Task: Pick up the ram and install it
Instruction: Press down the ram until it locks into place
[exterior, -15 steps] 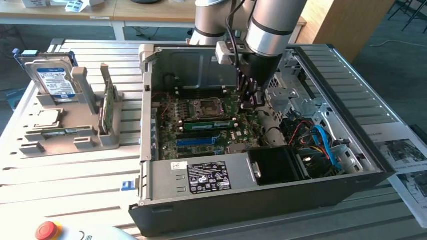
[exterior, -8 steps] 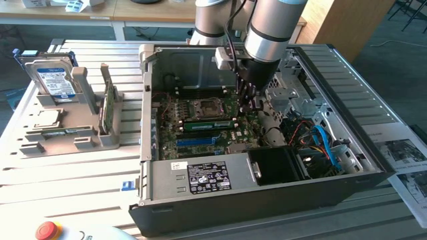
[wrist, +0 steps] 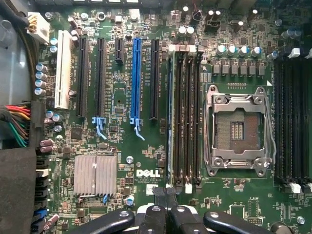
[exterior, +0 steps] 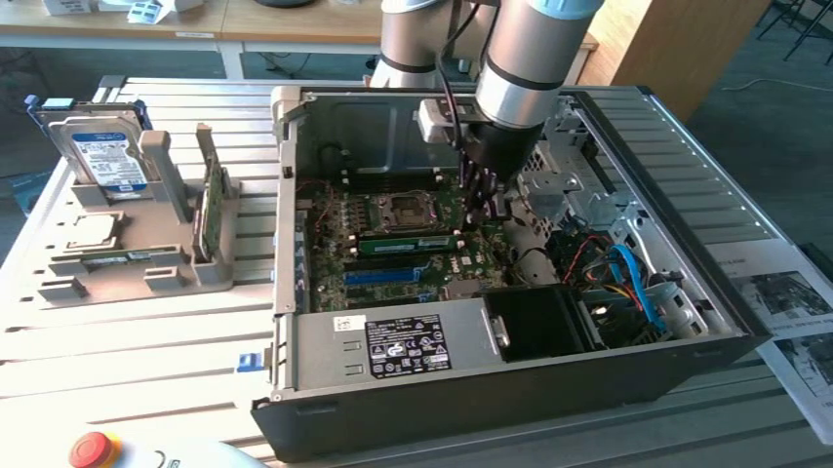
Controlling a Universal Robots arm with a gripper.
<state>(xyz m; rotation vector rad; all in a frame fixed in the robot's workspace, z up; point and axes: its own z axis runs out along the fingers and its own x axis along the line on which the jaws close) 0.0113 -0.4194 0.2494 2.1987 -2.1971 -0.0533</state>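
The ram stands edge-up in the memory slot nearest the blue slot, beside the empty CPU socket. In the exterior view the ram is a green stick on the motherboard inside the open computer case. My gripper is shut, with its dark fingertips together right over one end of the ram and nothing seen between them. Whether they touch it I cannot tell. The arm reaches down into the case, with the gripper just above the board.
A grey holder at the exterior view's left carries a hard drive and a green card on edge. Cables fill the case's right side. A red stop button sits at the front, papers at the right.
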